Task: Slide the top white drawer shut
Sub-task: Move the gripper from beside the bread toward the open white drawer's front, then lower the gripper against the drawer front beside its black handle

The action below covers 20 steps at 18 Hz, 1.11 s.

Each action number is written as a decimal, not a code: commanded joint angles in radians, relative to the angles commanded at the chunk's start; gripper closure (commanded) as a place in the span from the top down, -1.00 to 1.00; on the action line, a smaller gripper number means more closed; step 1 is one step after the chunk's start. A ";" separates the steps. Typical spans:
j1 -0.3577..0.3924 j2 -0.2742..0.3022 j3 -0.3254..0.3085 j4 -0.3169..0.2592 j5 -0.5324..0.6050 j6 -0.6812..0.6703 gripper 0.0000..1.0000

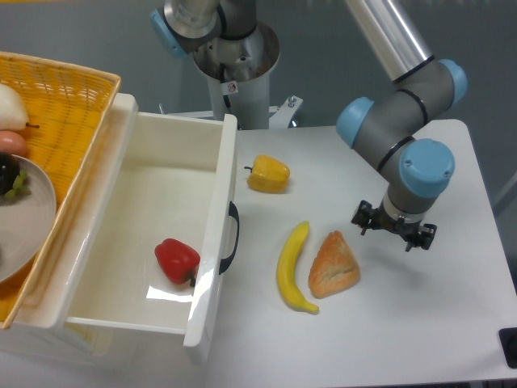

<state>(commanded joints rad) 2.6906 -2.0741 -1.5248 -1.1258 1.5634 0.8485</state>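
The large, deep, glossy white plastic drawer point(212, 242) is standing pulled far out over the white counter point(388, 323), its open top facing up. Its front panel is carrying one curved black bar handle point(230, 238), and a red bell pepper point(176, 259) is lying inside.

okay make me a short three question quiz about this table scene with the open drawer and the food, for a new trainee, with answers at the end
1. True or false: the top white drawer is pulled open.
2. What lies inside the drawer? A) banana B) red pepper C) pastry
3. Fill in: on the table, the banana lies between the drawer's black handle and the ____.

Key
1. True.
2. B, the red pepper.
3. The pastry. The tool is to its right, and the yellow pepper sits farther back.
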 joint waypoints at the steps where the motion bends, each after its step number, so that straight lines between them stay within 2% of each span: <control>1: 0.002 0.015 0.000 -0.020 -0.029 -0.035 0.48; 6: -0.003 0.078 -0.002 -0.087 -0.163 -0.187 0.02; 10: -0.041 0.123 -0.006 -0.167 -0.210 -0.197 -0.40; 11: -0.054 0.126 -0.006 -0.184 -0.224 -0.197 -0.57; 13: -0.069 0.129 -0.006 -0.200 -0.256 -0.193 -0.74; 15: -0.071 0.129 -0.006 -0.216 -0.305 -0.187 -0.81; 20: -0.057 0.127 -0.005 -0.272 -0.463 -0.187 -0.81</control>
<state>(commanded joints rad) 2.6338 -1.9466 -1.5294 -1.3974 1.1002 0.6611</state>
